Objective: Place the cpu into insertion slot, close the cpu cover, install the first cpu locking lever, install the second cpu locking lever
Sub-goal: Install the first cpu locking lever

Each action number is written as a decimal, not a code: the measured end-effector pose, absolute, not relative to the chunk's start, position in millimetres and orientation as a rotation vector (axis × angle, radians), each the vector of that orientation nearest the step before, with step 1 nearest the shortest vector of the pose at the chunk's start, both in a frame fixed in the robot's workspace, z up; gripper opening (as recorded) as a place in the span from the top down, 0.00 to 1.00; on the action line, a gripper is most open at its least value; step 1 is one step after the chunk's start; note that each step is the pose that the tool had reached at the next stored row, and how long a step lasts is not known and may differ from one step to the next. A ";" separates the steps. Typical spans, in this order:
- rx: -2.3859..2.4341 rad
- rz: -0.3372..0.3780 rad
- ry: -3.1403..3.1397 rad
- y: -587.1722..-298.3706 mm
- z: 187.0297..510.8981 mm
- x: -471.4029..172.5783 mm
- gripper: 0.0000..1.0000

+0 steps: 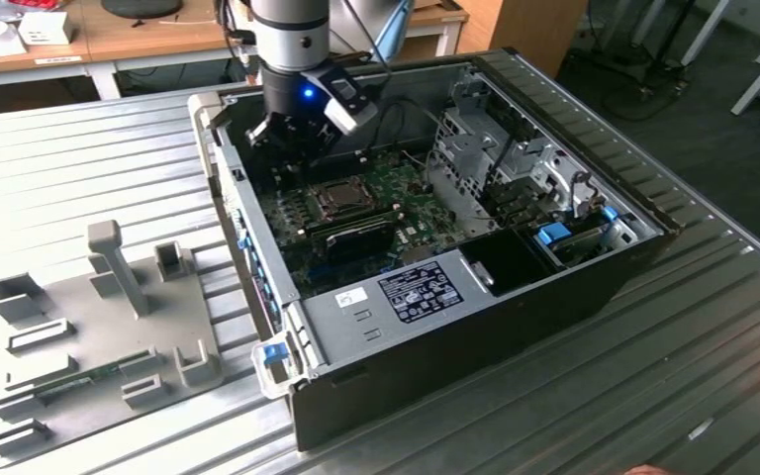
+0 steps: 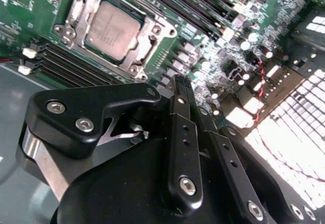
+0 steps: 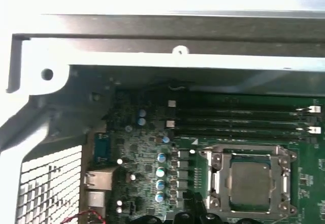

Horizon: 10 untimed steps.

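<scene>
One cpu (image 2: 112, 28), grey top facing up, is sitting in the one insertion slot (image 1: 340, 198) on the green circuit board (image 2: 30, 0). One cpu cover (image 3: 248, 151) is lying flat over it, its silver frame bordering the chip on all four sides so that the chip is showing through the window in both wrist views. Four long black memory slots (image 3: 238, 120) are running just beside the socket, and four round capacitors (image 3: 161, 178) are standing in a row near it. The one gripper (image 2: 183, 84) is hanging above the board, apart from the socket, with its fingers drawn together and nothing showing between them; in the exterior view it (image 1: 288, 139) is reaching into the open computer case (image 1: 513, 297). The case is lying on one ribbed metal table (image 1: 90, 168), with one grey fixture plate (image 1: 103, 327) to the exterior view's left.
</scene>
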State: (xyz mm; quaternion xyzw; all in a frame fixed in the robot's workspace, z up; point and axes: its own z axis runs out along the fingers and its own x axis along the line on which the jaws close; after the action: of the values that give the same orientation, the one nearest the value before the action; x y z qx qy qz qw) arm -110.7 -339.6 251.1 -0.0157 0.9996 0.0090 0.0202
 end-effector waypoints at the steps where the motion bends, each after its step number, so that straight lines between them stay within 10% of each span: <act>1: -0.049 0.028 3.100 -339.6 251.1 -112.4 0.89; 10: -0.048 0.041 3.098 -339.7 251.1 -115.7 0.89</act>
State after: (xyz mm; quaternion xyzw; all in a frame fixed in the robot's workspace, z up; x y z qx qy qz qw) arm -115.7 -339.7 251.1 -0.0156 0.9996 0.0132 0.0216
